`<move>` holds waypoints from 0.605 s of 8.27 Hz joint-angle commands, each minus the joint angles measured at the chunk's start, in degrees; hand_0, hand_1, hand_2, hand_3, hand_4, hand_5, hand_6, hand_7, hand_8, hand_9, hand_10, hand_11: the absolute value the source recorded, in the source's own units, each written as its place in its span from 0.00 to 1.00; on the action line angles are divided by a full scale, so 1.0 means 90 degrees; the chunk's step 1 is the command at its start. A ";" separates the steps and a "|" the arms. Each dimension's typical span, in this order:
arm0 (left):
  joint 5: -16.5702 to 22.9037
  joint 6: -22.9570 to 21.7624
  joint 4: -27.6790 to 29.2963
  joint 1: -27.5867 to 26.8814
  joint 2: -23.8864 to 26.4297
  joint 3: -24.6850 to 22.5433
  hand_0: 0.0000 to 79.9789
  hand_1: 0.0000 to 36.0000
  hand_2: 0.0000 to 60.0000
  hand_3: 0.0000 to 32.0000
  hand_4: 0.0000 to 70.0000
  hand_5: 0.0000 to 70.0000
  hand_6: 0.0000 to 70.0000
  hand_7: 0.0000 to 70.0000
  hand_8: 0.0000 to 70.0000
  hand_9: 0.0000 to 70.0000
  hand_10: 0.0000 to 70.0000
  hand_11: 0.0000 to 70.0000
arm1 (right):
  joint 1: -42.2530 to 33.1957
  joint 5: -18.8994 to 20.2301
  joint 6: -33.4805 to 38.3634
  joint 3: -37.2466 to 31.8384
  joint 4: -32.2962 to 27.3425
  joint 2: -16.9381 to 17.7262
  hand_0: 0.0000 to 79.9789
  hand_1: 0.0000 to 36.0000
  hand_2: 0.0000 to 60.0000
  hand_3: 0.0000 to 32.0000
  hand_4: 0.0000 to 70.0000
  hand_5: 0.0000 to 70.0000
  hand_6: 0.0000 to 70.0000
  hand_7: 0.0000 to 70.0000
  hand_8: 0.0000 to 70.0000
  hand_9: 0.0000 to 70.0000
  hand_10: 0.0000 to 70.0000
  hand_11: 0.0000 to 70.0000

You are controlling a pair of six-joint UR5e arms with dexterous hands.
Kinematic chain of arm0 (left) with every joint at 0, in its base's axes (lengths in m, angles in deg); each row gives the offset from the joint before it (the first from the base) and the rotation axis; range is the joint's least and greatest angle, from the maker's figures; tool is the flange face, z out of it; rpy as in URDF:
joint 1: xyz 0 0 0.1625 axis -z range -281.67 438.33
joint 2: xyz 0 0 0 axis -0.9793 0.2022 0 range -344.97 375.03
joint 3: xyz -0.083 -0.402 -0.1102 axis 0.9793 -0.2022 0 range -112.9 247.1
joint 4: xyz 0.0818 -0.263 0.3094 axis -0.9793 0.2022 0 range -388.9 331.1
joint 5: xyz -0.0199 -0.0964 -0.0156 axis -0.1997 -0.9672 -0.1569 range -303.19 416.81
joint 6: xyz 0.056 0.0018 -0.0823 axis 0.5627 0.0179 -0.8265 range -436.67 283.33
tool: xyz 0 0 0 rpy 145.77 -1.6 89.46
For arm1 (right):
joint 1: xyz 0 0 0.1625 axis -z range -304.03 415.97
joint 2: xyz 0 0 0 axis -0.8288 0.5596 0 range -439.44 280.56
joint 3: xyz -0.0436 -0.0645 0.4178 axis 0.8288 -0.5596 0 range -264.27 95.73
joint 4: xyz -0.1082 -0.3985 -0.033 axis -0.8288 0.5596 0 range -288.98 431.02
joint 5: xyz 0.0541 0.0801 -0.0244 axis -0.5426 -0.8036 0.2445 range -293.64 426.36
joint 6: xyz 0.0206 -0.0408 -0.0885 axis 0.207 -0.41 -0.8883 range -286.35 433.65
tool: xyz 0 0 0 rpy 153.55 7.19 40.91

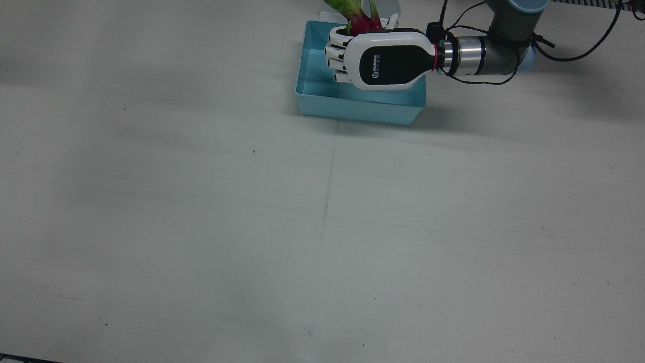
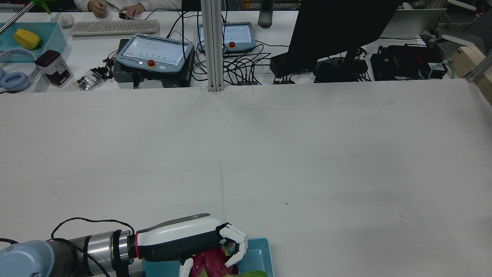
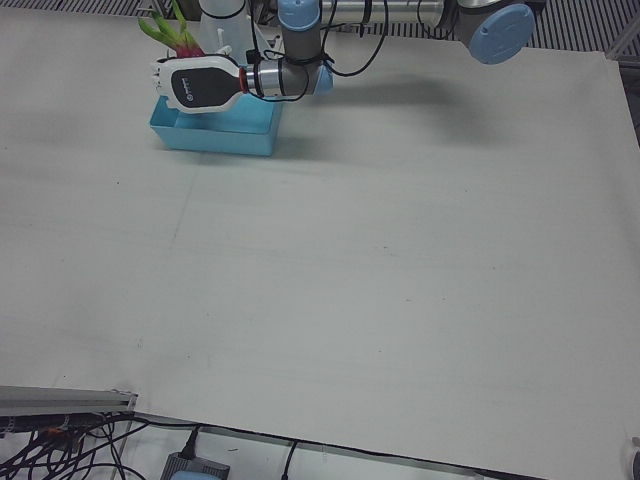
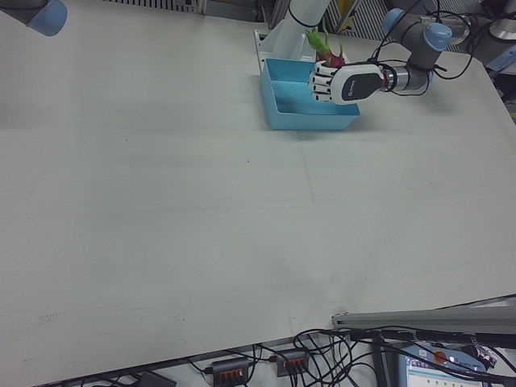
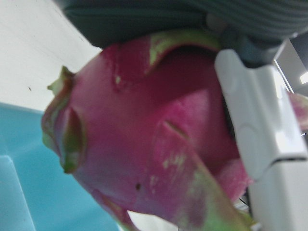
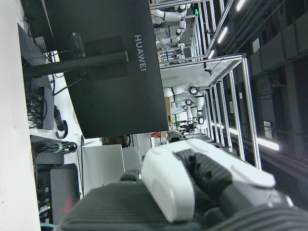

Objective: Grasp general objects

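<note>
One dragon fruit [image 5: 144, 139], clasped in left hand [image 1: 383, 60], fingers curled round it, above blue tray [image 1: 352, 108] at tabletop's far edge. Grasp made; next likely a release into the tray.

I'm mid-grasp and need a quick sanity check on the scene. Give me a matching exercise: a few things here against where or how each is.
Things:
1. left hand
2. dragon fruit
3. blue bin
4. keyboard

States:
A. on the far desk
B. sits on the white table
C. pink with green scales
D. fingers curled round the fruit, above the bin

Pairs: 1-D, 2-C, 3-B, 4-A
</note>
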 commanded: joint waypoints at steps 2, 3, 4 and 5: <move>0.0021 -0.0040 0.0156 -0.0341 -0.0011 -0.0004 0.69 0.46 0.00 0.00 0.13 1.00 0.32 0.53 0.11 0.14 0.13 0.21 | 0.0000 -0.0009 0.0000 0.0000 0.0002 -0.0004 0.00 0.00 0.00 0.00 0.00 0.00 0.00 0.00 0.00 0.00 0.00 0.00; 0.0021 -0.0040 0.0156 -0.0341 -0.0020 -0.0004 0.69 0.48 0.00 0.00 0.17 0.55 0.15 0.25 0.02 0.03 0.02 0.06 | 0.0000 -0.0010 0.0000 0.0000 -0.0008 -0.0005 0.00 0.00 0.00 0.00 0.00 0.00 0.00 0.00 0.00 0.00 0.00 0.00; 0.0021 -0.0040 0.0176 -0.0341 -0.0040 0.0005 0.67 0.45 0.00 0.00 0.23 0.00 0.11 0.20 0.01 0.02 0.00 0.02 | 0.0000 -0.0010 0.0000 0.0000 0.0002 -0.0005 0.00 0.00 0.00 0.00 0.00 0.00 0.00 0.00 0.00 0.00 0.00 0.00; 0.0021 -0.0040 0.0195 -0.0331 -0.0050 0.0015 0.66 0.43 0.00 0.00 0.21 0.00 0.10 0.22 0.01 0.02 0.00 0.01 | 0.0000 0.0000 0.0000 0.0000 0.0002 0.0005 0.00 0.00 0.00 0.00 0.00 0.00 0.00 0.00 0.00 0.00 0.00 0.00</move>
